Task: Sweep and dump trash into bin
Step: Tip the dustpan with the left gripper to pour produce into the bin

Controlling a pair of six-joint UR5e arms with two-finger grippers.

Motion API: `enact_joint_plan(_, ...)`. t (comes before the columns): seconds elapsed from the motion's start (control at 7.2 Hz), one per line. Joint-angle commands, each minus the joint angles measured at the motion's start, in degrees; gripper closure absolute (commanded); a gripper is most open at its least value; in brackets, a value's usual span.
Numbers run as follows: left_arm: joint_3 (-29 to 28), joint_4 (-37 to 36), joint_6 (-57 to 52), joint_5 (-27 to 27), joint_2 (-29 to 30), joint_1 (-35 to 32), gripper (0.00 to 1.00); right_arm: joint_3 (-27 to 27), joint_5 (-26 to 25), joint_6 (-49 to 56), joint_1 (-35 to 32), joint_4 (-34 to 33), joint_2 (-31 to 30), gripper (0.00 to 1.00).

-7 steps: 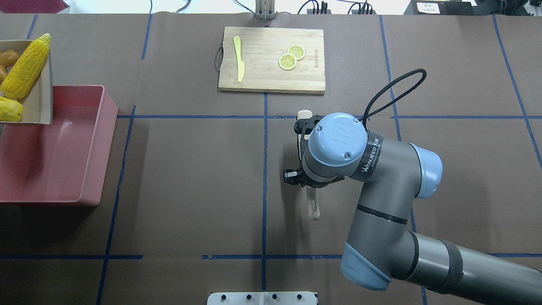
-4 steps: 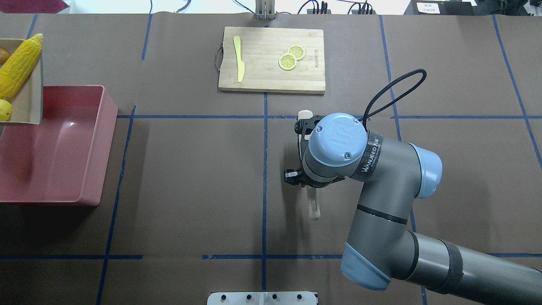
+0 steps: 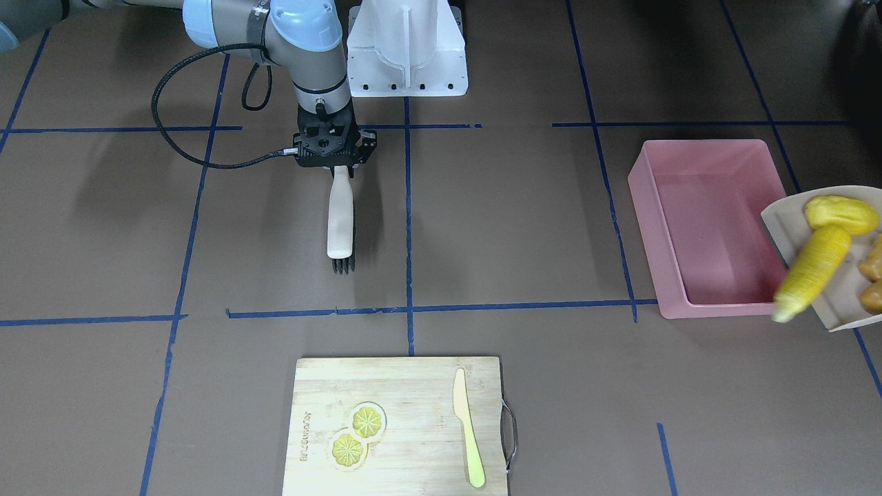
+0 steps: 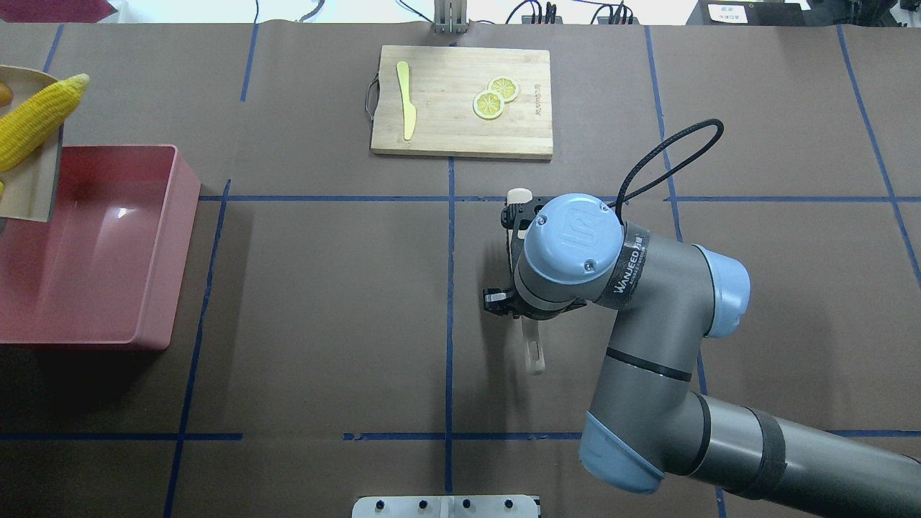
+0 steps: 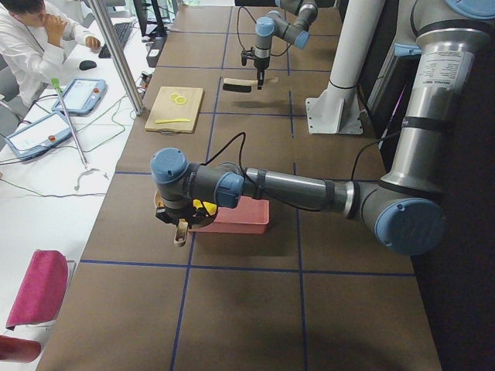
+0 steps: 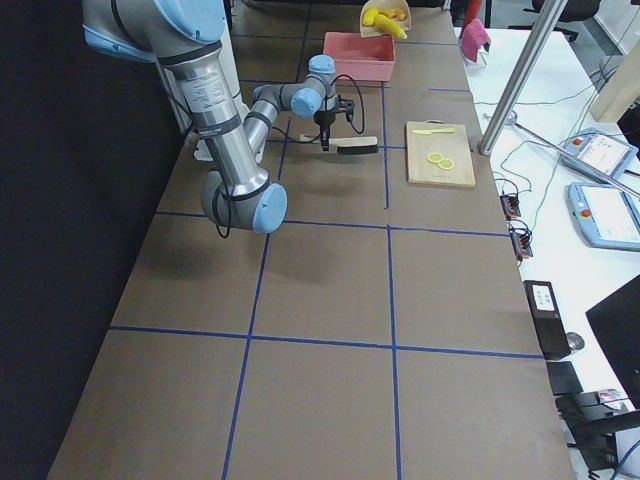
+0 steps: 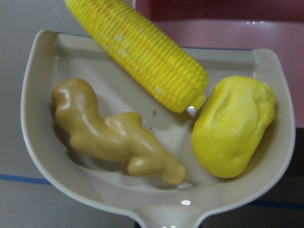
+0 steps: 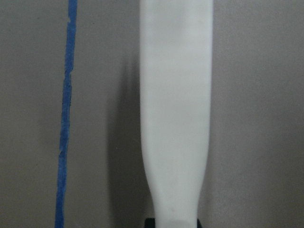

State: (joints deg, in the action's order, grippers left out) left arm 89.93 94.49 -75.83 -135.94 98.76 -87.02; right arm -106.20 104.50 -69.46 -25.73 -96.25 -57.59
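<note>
Dump step, judged about to tip:

- Bin [image 3: 710,227] sits on the counter, its floor bare; nothing in it that I can see
- Dustpan [image 3: 785,220] hangs over the bin's outer end wall, lifted off the counter, its open lip toward the bin so the load should slide inward
- All three trash pieces ride in the pan. The corn cob [image 7: 142,52] lies slantwise with its tip past the lip, over the bin's rim. The yellow lump [image 7: 232,128] touches the cob. The ginger root [image 7: 109,137] is beside both, nearer the handle
- Left pincer [image 5: 176,220] is at the pan's handle. Only the side camera shows it, but the jaws are closed on the handle
- Right pincer [image 3: 335,164] is pressed onto the brush [image 3: 340,213] by its handle, bristles out front. It sits well apart from the bin, probably parked there to leave the bin side free
- Cutting board [image 4: 460,101] with lemon slices and knife is well apart from the bin, not part of the load

Next call: more tilt toward the bin. The cob looks likeliest to go first, and might catch the rim
</note>
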Motion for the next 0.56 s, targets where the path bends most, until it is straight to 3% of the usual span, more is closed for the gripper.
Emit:
enact_joint_plan(0.0,1.6,-5.3,-0.3,1.4,0.3,-0.9,1.0,0.0,0.0,-0.1,0.1,0.1,-0.2,1.0)
enact_joint_plan(0.14,3.3,-5.9,-0.1,2.3,0.0,-1.7,1.0,0.0,-0.1,-0.1,0.2,0.1,-0.2,1.0)
enact_joint_plan(0.42,8.3,-8.4,-1.1,10.9,-0.5,-1.8,1.0,0.0,-0.1,-0.1,0.3,0.2,-0.2,1.0)
